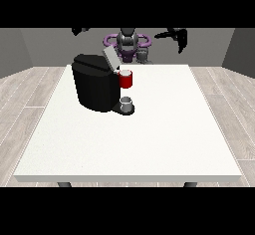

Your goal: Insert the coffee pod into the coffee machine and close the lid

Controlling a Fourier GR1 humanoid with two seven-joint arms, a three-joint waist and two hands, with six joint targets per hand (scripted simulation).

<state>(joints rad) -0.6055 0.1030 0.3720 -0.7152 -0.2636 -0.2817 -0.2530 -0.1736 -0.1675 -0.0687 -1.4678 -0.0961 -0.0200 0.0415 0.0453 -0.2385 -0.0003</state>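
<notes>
I have the coffee machine point(95, 87) standing on the white worktop point(149, 139), towards the view's left, with its lid point(110, 57) tilted up and open. A red thing at the machine point(126, 79) sits at its front, and below it a grey thing point(126, 101) rests on the machine's base; I cannot tell whether that is the pod, and I see no other grey piece plainly on the worktop.

Both arms are raised well above the worktop. The robot hand at the view's right point(180, 36) has its fingers spread wide, one pointing left and one down, apparently relaxed and holding nothing. The robot hand at the view's left point(79, 30) is half cut off at the top, and I cannot tell how its fingers lie.

I judge a pod to be light, small, stiff and smooth, so likely to slip or tip. I would pinch it across its side walls, just under the rim, keeping it upright for the slot.
</notes>
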